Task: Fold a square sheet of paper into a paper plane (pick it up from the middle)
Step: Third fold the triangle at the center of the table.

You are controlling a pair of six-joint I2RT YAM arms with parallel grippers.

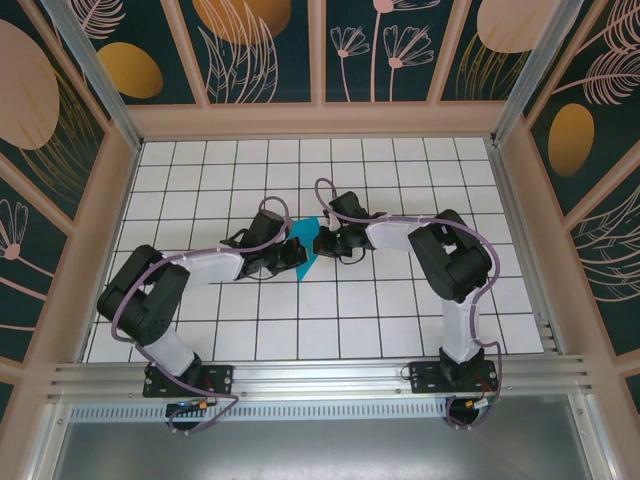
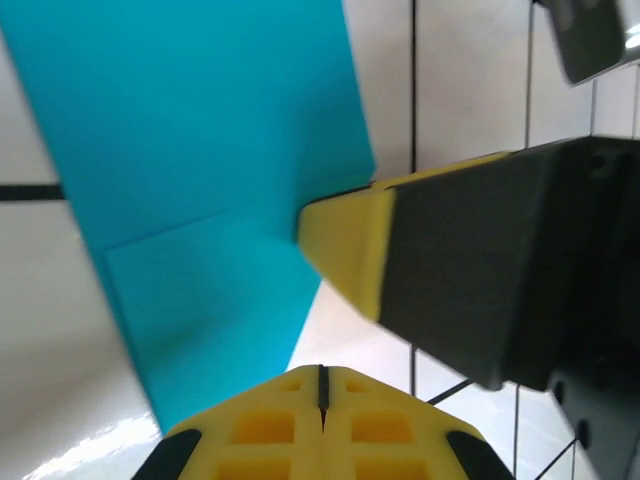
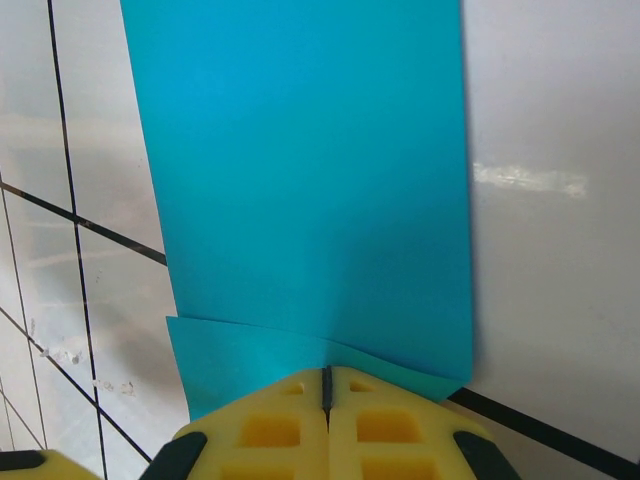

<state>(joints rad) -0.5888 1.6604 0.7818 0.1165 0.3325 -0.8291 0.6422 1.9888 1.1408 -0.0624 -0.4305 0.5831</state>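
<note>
Both hands [image 2: 321, 388] [image 3: 326, 385] shut tight at paper [image 3: 300, 180]

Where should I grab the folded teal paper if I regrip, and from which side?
Take the teal paper at its doubled edge, where a folded layer overlaps and looks stiffer, coming in low from the side. It seems to lie flat on the tiled table, so a straight top-down pinch probably finds no lip. The left gripper and right gripper both sit shut at its edges.
</note>
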